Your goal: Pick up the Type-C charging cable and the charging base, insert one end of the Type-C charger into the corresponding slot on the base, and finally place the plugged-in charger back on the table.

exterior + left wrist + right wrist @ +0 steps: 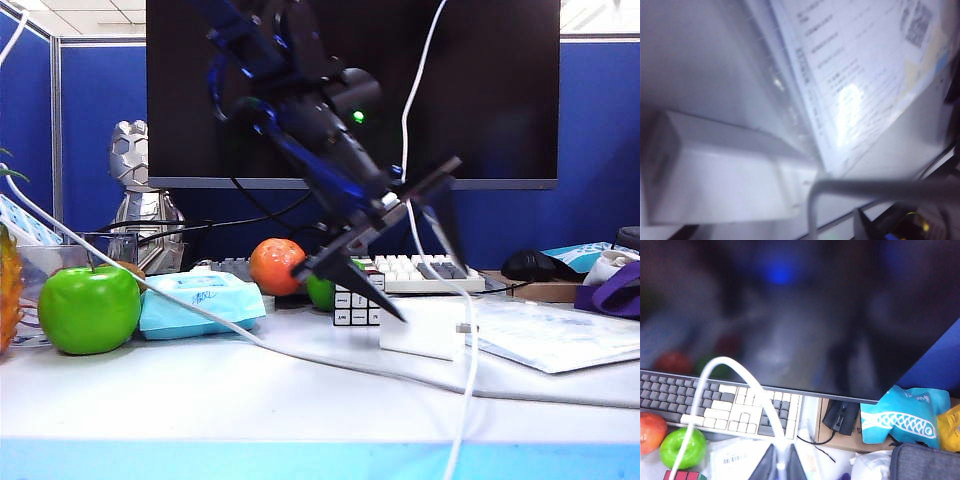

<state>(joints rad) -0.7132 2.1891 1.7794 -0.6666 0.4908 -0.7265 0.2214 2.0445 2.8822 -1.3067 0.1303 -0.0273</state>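
The charging base (420, 328) is a white block lying on the table (200, 410), right of centre. My left gripper (425, 290) reaches down over it, open, with one dark fingertip (393, 312) at the block's near-left top edge and the other finger behind it. In the left wrist view the base (715, 180) fills the space between the wide jaws of the left gripper (775, 234), untouched. The Type-C charging cable (468, 340) hangs from above, past the block's right end. My right gripper (780, 467) is shut on the cable (740, 371), high above the keyboard, and is outside the exterior view. The slot is hidden.
A thick greyish cord (300, 355) crosses the desk in front of the block. A puzzle cube (355, 302) sits just left of it and a plastic-covered sheet (560, 338) to the right. A green apple (90, 308), wipes pack (200, 305), keyboard (425, 270) and mouse (535, 265) lie around.
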